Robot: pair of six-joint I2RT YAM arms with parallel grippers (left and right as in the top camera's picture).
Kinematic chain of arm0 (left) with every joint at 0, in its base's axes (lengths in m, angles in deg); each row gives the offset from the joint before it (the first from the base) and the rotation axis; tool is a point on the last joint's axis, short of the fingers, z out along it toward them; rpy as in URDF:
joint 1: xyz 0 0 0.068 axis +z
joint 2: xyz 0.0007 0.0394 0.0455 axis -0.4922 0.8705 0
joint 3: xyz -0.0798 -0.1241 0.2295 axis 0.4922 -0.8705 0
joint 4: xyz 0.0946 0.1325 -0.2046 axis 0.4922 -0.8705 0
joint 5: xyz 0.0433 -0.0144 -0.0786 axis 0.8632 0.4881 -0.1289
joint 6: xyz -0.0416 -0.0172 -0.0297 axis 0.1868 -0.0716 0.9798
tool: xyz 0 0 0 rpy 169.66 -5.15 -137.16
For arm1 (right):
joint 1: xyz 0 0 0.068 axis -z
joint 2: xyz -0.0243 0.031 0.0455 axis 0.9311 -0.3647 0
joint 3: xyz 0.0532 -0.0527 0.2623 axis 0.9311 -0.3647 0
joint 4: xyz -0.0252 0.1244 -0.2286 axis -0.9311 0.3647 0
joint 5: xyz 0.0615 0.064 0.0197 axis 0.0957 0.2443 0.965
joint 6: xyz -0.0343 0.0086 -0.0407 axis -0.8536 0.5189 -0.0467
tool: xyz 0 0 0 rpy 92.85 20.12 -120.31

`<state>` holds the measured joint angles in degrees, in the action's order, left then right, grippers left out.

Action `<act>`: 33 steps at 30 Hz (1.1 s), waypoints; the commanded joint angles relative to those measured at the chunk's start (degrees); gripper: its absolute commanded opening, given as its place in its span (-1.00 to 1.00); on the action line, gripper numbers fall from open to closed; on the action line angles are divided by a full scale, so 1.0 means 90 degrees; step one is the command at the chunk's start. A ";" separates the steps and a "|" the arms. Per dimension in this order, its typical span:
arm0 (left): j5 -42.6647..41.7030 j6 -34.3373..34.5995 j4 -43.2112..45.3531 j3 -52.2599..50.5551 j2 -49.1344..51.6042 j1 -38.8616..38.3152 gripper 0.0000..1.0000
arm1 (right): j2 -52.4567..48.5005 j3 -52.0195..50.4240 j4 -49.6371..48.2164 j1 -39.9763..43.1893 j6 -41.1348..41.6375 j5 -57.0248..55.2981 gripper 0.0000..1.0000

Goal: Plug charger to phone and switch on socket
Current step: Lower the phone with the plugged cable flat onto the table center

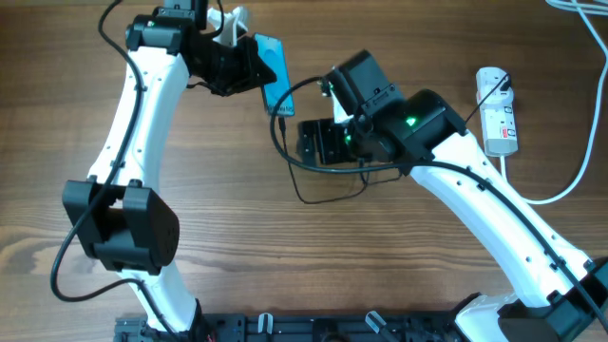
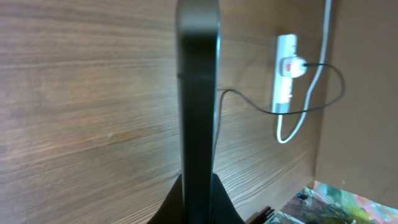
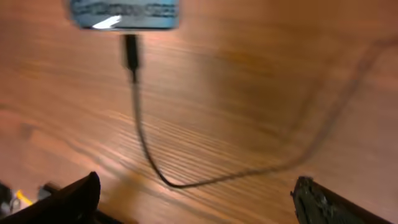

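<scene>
My left gripper point(image 1: 239, 65) is shut on the phone point(image 1: 273, 68), holding it on edge above the table with the cyan screen showing. In the left wrist view the phone point(image 2: 198, 93) is a dark upright bar between the jaws. The charger's small plug tip point(image 3: 130, 51) sits in the phone's lower end point(image 3: 124, 12). Its thin black cable point(image 1: 306, 195) loops across the table to a white plug in the white socket point(image 1: 500, 116). Just below and right of the phone, my right gripper point(image 1: 313, 141) stands wide open and empty; its fingers point(image 3: 69, 199) straddle the cable point(image 3: 144, 140) without touching it.
The socket point(image 2: 285, 74) lies at the far right of the wooden table point(image 1: 237, 218), with a thicker white cord point(image 1: 579, 161) curving off it towards the right edge. A black rail point(image 1: 285, 328) runs along the front edge.
</scene>
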<state>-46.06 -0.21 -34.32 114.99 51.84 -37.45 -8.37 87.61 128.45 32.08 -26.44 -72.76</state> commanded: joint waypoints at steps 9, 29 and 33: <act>0.0087 -0.0114 0.0534 -0.1076 0.1086 -0.0940 -0.92 | 0.0131 0.0112 0.0401 0.0605 0.0692 0.0019 0.99; -0.0289 -0.0401 0.1498 -0.1413 0.1608 -0.1214 -0.92 | 0.0131 0.0100 0.0529 0.0605 0.0682 0.0022 1.00; -0.0287 -0.0401 0.1596 -0.1413 0.1634 -0.1214 -0.92 | 0.0131 0.0100 0.0529 0.0605 0.0687 0.0022 0.99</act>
<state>-47.72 -2.68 -20.79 102.42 65.76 -48.38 -8.37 87.61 133.02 37.43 -21.04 -73.33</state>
